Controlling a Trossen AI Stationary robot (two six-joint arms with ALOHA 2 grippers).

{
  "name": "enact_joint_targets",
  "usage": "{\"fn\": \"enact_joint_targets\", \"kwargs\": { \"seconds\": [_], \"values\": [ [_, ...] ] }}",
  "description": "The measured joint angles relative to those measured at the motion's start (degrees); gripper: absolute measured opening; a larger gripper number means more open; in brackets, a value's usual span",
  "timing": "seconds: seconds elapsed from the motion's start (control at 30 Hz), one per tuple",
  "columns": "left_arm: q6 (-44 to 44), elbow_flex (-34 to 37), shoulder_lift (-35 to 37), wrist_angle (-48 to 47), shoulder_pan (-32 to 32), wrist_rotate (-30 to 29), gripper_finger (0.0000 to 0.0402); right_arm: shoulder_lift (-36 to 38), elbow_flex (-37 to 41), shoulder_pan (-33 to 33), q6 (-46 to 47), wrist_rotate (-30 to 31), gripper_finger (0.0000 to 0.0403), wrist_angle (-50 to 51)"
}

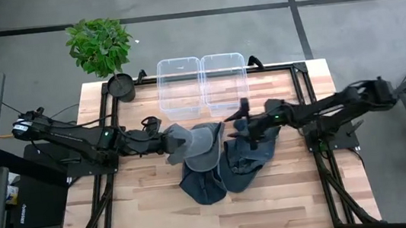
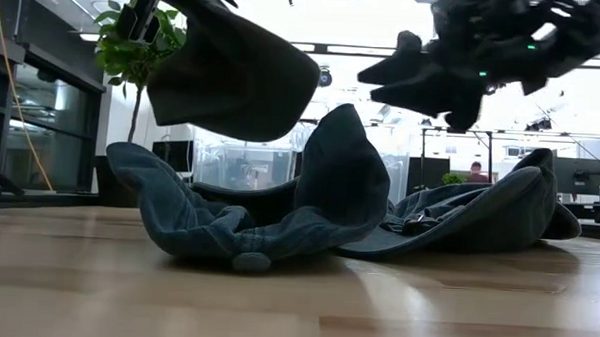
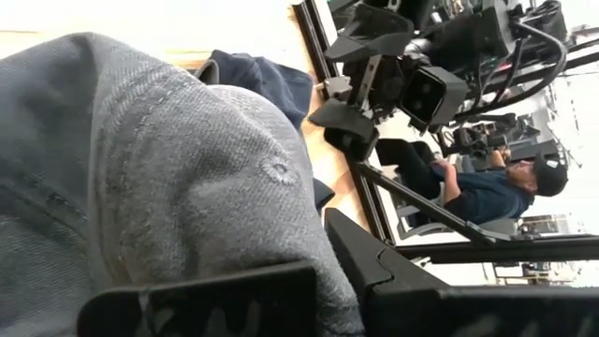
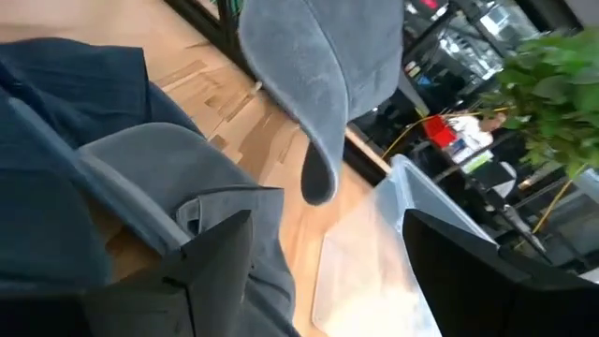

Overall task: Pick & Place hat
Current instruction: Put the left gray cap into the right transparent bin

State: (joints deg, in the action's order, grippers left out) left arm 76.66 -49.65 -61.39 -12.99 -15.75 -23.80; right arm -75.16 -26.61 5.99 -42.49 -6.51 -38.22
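We see two clear plastic bins [image 1: 201, 83] side by side at the far edge of the wooden tabletop [image 1: 150, 189], and from above both look bare inside. Beside them, at the far left corner, a potted plant [image 1: 101, 49] stands in a dark pot.

The hats lie in a heap near the middle of the tabletop. A grey hat [image 1: 195, 144] is lifted clear of the wood: in the low view it hangs above the pile [image 2: 233, 71], and the left tool [image 1: 169, 141] is clamped shut on it. The left arm reaches in from the left side, stretched well above the tabletop and nearly level, its tool at the left edge of the heap. In the left wrist view the grey cloth [image 3: 159, 178] fills most of the frame, pressed against that tool's dark fingers [image 3: 206, 304].

Under and beside the lifted hat, dark blue hats [image 1: 228, 169] rest crumpled on the tabletop, overlapping one another.

The right arm comes in from the right side, also nearly level. The right tool [image 1: 242, 119] hovers over the right part of the heap with its fingers spread apart and nothing between them; the low view shows it above the blue hats [image 2: 423, 88], not touching them.
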Motion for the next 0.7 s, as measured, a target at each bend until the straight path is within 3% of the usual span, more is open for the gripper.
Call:
{"fn": "enact_joint_targets", "kwargs": {
  "seconds": [0.3, 0.7],
  "values": [
    [-0.02, 0.0, 0.0, 0.29, 0.01, 0.4, 0.0, -11.5, -12.26, -0.17, -0.01, -0.76, 0.0271, 0.99],
    [-1.61, 0.0, 0.0, 4.05, 0.02, 0.27, 0.0, -14.29, -13.86, -2.09, -1.95, -3.7, 0.0271, -0.99]
  ]
}}
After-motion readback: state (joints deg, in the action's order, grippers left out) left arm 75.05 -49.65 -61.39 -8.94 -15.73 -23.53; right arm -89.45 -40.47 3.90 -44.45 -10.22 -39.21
